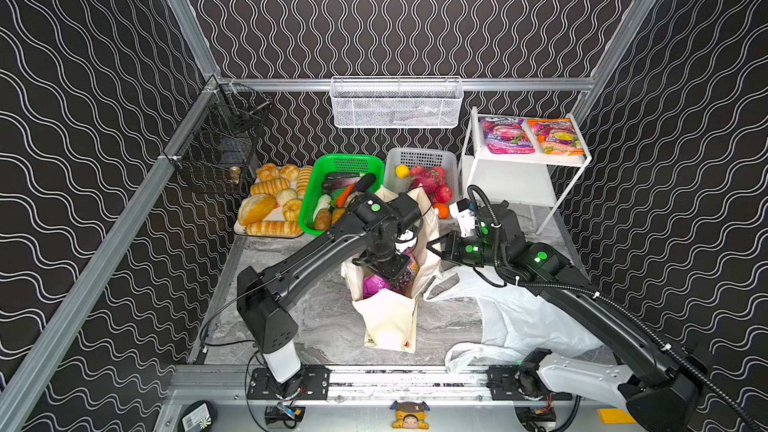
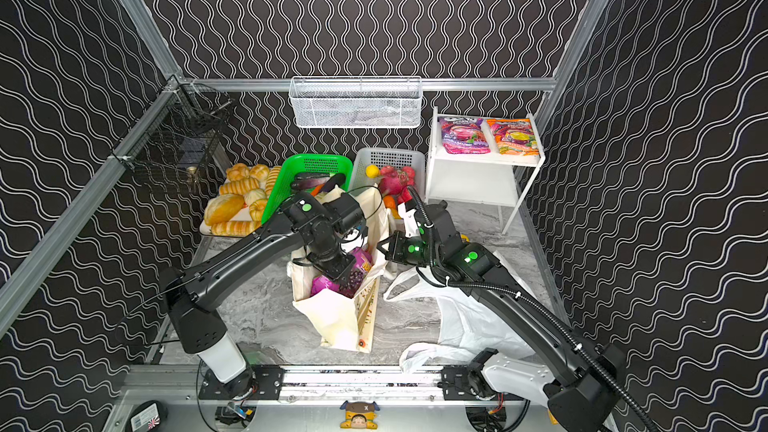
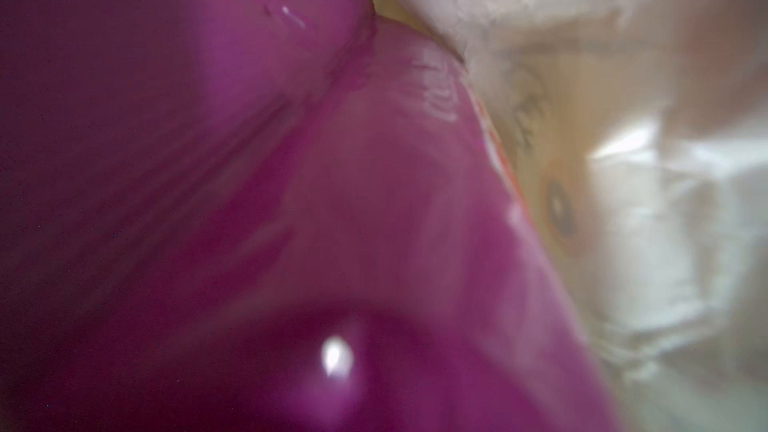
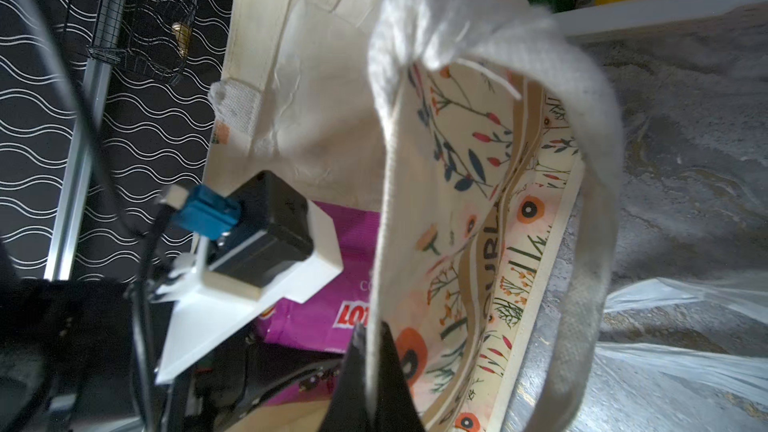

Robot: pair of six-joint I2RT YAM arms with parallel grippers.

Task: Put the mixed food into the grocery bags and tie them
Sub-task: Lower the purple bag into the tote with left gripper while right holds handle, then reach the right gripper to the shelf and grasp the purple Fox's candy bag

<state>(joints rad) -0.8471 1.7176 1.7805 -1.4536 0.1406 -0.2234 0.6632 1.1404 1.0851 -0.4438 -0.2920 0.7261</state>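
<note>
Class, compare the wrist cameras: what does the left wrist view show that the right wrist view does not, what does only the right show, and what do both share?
Only the left wrist view: a blurred close-up of the glossy purple snack packet, which fills most of the picture. No gripper shows. Only the right wrist view: the right gripper shut on the rim of the cream tote, its handle, the white plastic carrier bag and the black wire basket. Both: the packet inside the tote and the tote's floral panel.
</note>
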